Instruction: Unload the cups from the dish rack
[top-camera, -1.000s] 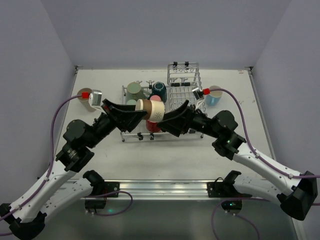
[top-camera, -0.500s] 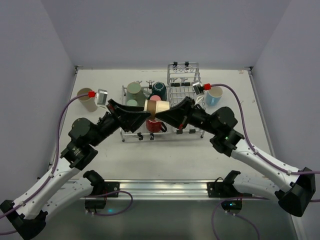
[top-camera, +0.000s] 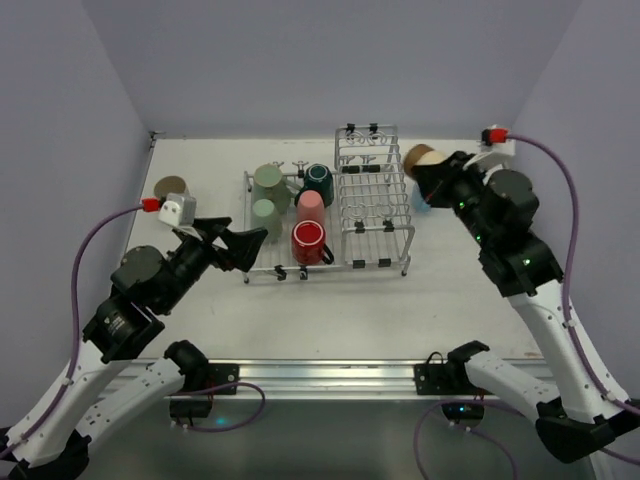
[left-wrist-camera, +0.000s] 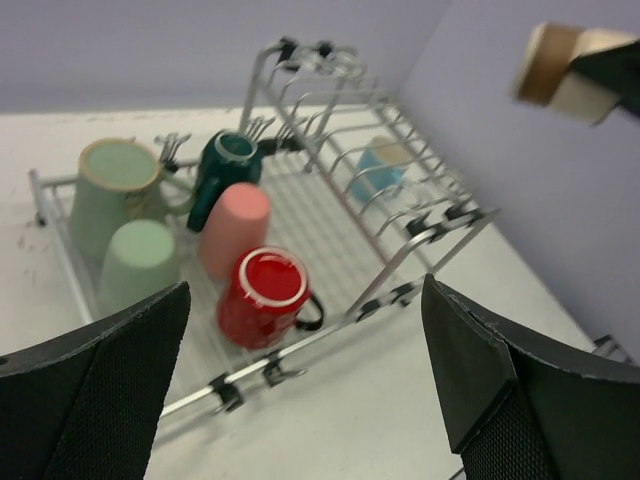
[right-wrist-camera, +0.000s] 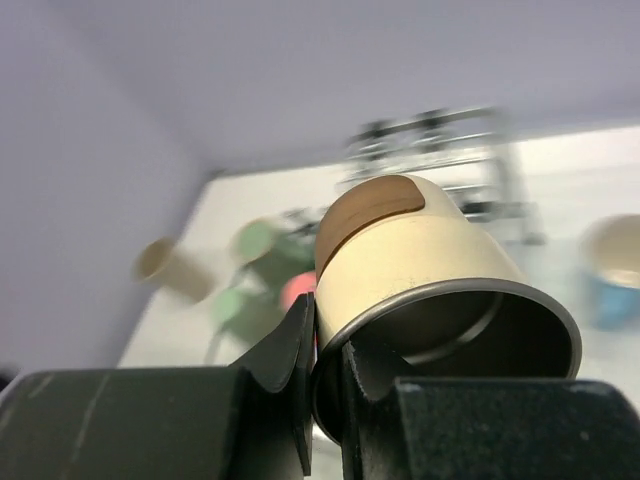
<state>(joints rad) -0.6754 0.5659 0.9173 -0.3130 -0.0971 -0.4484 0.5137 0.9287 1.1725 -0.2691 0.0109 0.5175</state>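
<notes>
Right claw clamps beige cup rim, wrist view only

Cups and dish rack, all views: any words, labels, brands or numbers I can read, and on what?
None: no readable text, number or logo on the red mug, pink cup, dark teal mug, upturned green mug, upturned green cup, dish rack, or the beige cup in the right tool.
Right wrist view: everything behind that cup is too blurred to read.
</notes>
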